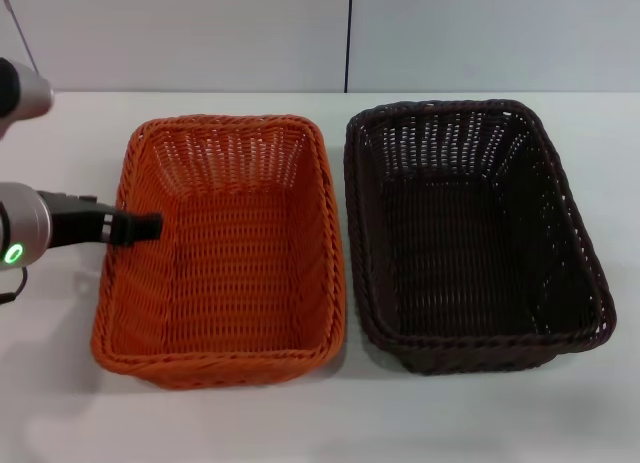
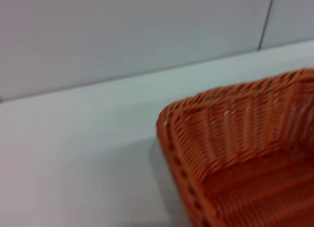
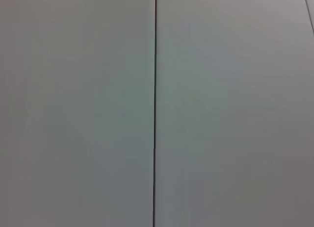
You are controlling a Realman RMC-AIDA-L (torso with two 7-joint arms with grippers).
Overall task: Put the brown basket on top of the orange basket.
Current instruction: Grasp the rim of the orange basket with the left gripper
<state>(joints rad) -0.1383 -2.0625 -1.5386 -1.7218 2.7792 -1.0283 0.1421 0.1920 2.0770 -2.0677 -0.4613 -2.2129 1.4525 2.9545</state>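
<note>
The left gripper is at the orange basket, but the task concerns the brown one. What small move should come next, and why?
Probably close the left gripper on the left rim of the orange basket. The brown basket stands untouched beside it on the right, apart, and must go on top; the right gripper is not in view, so it would have to come in for that.

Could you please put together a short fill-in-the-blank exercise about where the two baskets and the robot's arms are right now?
1. The brown basket stands on the table to the ____ of the orange basket.
2. The left gripper is at the rim of the ____ basket.
3. Both baskets are ____ inside.
4. The ____ arm is out of the head view.

Missing words: right; orange; empty; right
</note>
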